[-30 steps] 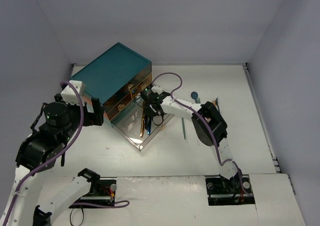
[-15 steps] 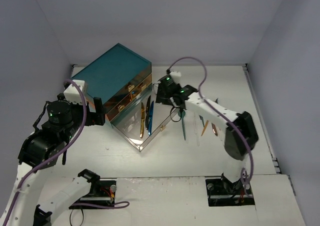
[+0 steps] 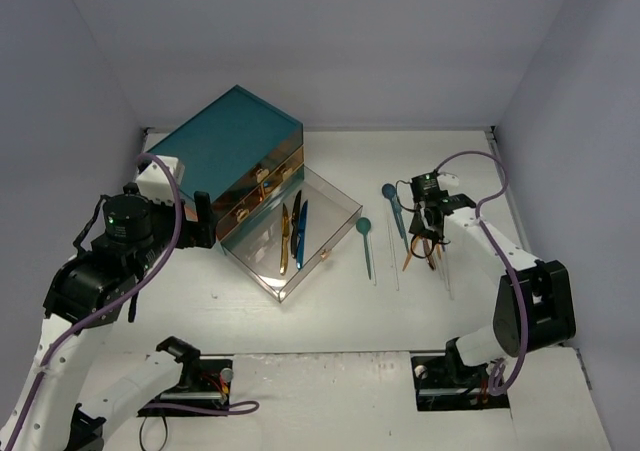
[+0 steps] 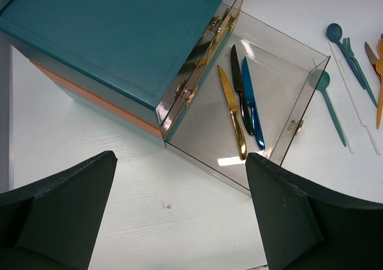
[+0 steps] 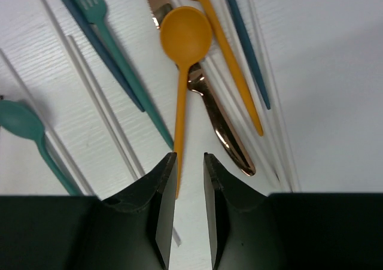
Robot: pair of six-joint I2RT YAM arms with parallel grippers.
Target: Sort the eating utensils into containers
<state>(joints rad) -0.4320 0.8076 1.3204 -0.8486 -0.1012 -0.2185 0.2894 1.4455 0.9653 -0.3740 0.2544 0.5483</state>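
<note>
The teal chest stands at the back left with one clear drawer pulled out. A gold knife, a black knife and a blue knife lie in it. My left gripper hangs wide open over bare table to the left of the drawer. My right gripper hovers above the loose utensils on the right, its jaws a narrow gap apart with nothing between them. An orange spoon has its handle end at the left fingertip. A copper knife lies just right of it.
An orange fork, a teal fork, a dark blue piece and clear utensils lie fanned around the spoon. A teal spoon lies alone between the drawer and the pile. Grey walls close in the table.
My right gripper has left the open drawer and swung right to above the loose pile, its jaws now narrower than half a second ago. The left arm has shifted only slightly.
</note>
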